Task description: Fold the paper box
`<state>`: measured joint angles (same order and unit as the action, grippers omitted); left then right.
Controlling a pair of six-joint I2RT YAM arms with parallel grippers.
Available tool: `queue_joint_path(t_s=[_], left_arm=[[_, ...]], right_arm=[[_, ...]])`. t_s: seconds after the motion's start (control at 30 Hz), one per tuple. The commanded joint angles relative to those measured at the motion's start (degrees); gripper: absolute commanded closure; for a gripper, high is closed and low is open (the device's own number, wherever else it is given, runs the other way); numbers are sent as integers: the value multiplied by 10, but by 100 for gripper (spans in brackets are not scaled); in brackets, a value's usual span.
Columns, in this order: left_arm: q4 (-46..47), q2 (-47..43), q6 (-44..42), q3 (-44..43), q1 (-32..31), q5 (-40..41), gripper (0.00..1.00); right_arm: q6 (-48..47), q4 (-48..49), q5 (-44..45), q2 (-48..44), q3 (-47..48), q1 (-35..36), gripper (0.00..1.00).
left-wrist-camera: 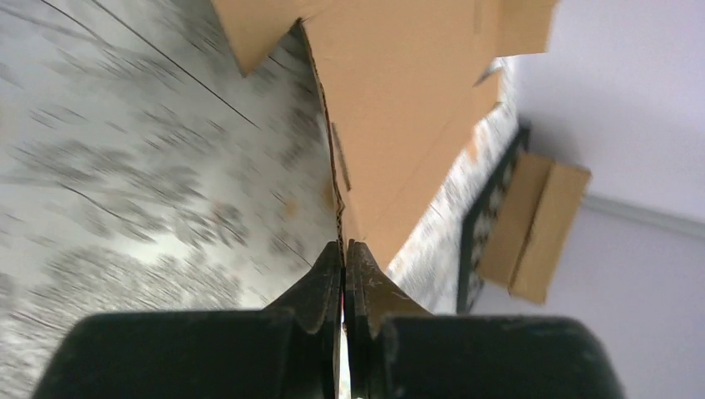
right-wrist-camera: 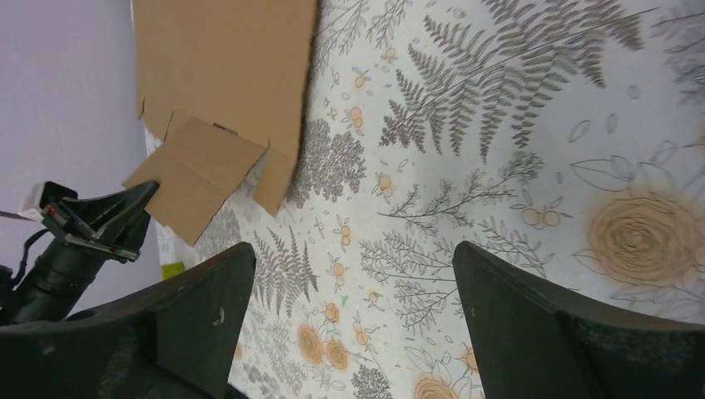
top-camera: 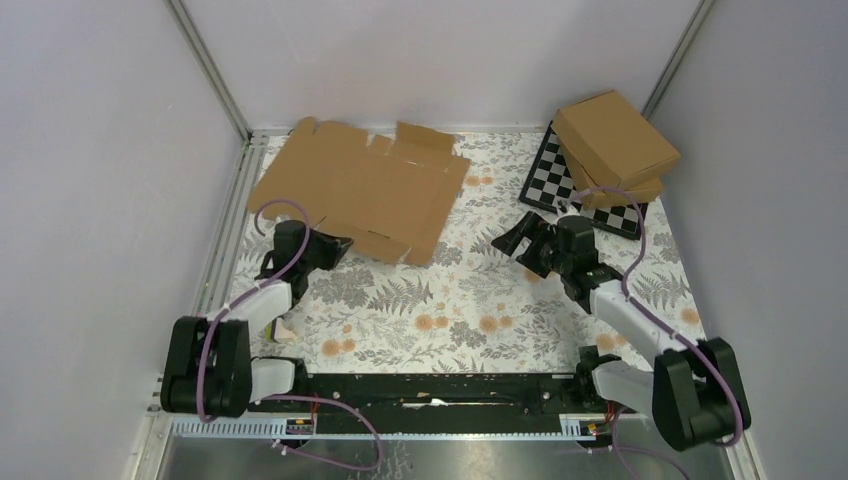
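Noted paper box point(top-camera: 360, 190) lying flat and unfolded at far left of table point(top-camera: 480, 300), long axis running left to right. Logged left gripper point(top-camera: 333, 246) clamped tight on its near-left edge, cardboard leading away toward far side. Saw right gripper point(top-camera: 515, 238) spread wide, holding nothing, well apart to the right, pointed at box's right edge.

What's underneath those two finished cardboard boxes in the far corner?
A black-and-white checkered board lies under the stacked boxes. Its near-left part shows; the rest is hidden beneath them.
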<state>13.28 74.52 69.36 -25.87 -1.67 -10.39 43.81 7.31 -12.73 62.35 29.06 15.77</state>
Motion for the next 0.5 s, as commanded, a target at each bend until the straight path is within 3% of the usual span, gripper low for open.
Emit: queue_joint_path(t_s=[0.0,0.2,0.47], left_arm=[[-15,-94,33,5,-73,-24,100],[-35,-187,89,27,-139,6,100],[-39,-214,122,22,-188,6,100]], right_arm=[[23,69,-79,65,36,3,4],[90,108,-62,126,33,18,3],[177,155,-39,196,23,35,5]])
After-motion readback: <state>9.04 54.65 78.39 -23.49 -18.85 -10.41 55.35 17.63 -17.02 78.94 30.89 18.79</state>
